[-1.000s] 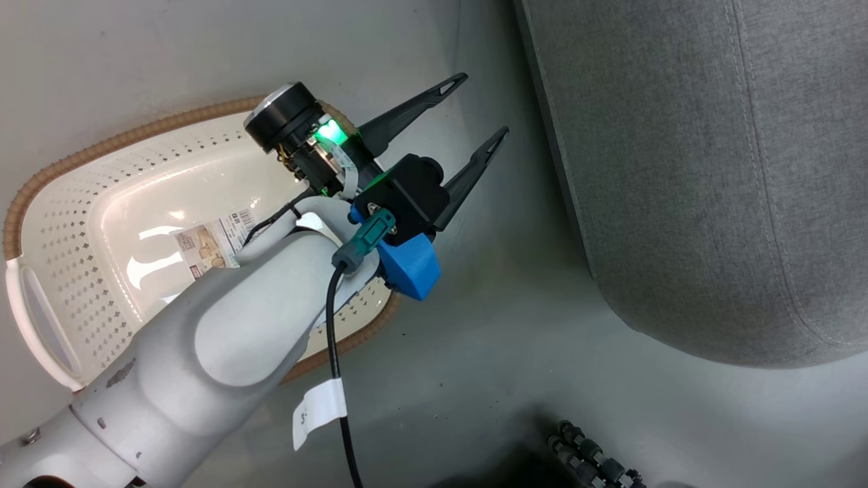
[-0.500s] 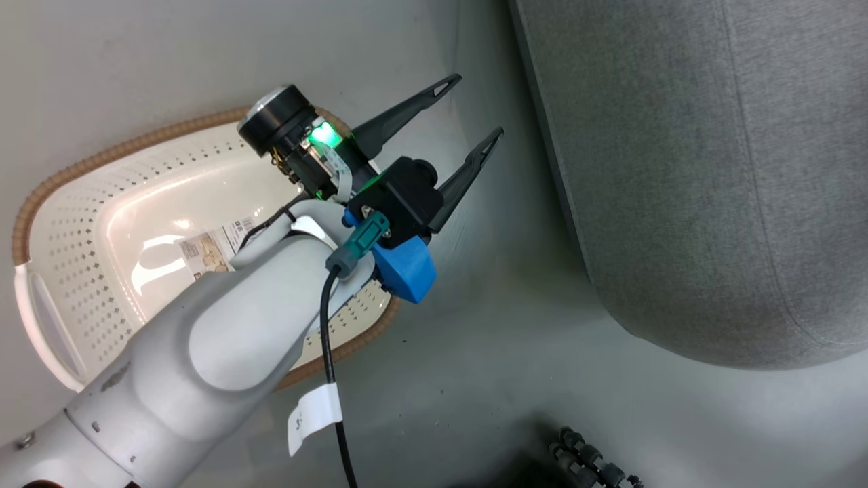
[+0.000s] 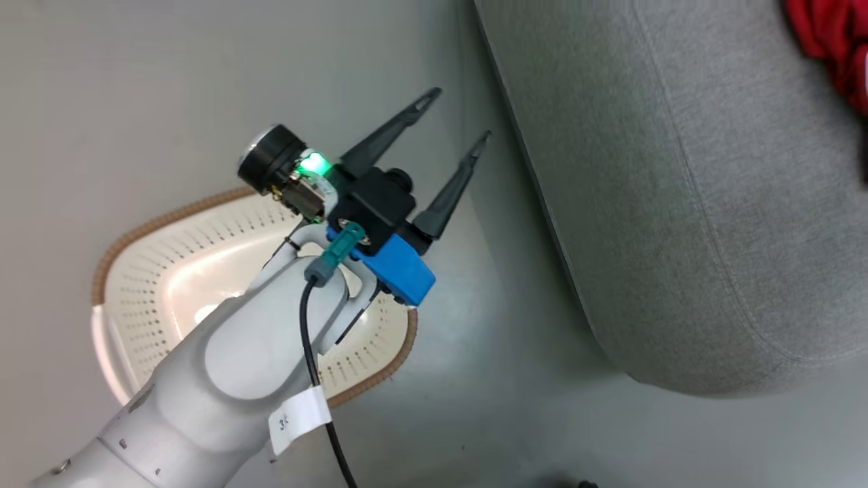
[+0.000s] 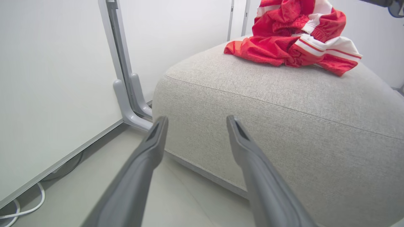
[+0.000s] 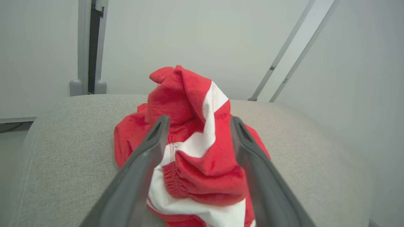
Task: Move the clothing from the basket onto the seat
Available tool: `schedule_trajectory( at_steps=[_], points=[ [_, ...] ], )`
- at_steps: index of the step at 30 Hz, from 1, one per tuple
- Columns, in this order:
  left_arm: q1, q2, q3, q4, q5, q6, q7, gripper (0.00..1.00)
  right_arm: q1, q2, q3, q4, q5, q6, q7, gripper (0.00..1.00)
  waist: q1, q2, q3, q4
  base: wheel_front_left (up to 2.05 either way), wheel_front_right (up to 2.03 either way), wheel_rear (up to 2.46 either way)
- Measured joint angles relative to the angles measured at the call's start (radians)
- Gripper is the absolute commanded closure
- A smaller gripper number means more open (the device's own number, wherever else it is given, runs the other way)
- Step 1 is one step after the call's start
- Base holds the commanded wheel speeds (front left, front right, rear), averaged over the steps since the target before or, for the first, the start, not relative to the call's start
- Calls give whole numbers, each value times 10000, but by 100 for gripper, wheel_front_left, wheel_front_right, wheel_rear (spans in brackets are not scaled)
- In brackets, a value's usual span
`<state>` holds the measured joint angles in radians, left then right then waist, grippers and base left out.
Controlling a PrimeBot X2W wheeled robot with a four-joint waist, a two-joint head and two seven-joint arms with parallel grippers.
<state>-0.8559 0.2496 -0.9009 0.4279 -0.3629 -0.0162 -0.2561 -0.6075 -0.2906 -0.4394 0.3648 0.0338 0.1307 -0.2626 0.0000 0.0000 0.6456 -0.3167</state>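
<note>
On the grey floor the basket looks empty; the clothing lies on the seat. The left end effector is wide open and empty. The right end effector, open and empty, has drawn back clear of the cloth.

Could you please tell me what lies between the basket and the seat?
In the head view, bare grey floor lies between the basket and the seat; the open left hand hangs over that strip.
</note>
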Motion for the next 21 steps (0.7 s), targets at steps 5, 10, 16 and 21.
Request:
schedule_trajectory(
  at_steps=[5, 10, 16, 21],
  points=[
    [560, -161, 1058, -447, -140, 387, -56, 0, 655, 180, 817, -596, -33, 2, 0, 0, 0, 0, -862, 305, 0, 0, 0],
    [1475, -255, 2406, -999, 54, 523, -58, 0, 1033, 282, 1649, -886, -40, 2, 2, 0, 0, 0, -1670, 764, 0, 0, 0],
    [2568, -543, 3975, -1306, 433, 504, -59, 0, 1244, 305, 2717, -938, 38, 0, 0, 0, 0, 0, -2536, 1376, 0, 0, 0],
    [3399, -897, 5116, -1325, 794, 355, -59, 0, 1413, 504, 3427, -899, 117, 0, 2, 0, -1, 0, -3224, 1869, 0, 0, 0]
  ],
)
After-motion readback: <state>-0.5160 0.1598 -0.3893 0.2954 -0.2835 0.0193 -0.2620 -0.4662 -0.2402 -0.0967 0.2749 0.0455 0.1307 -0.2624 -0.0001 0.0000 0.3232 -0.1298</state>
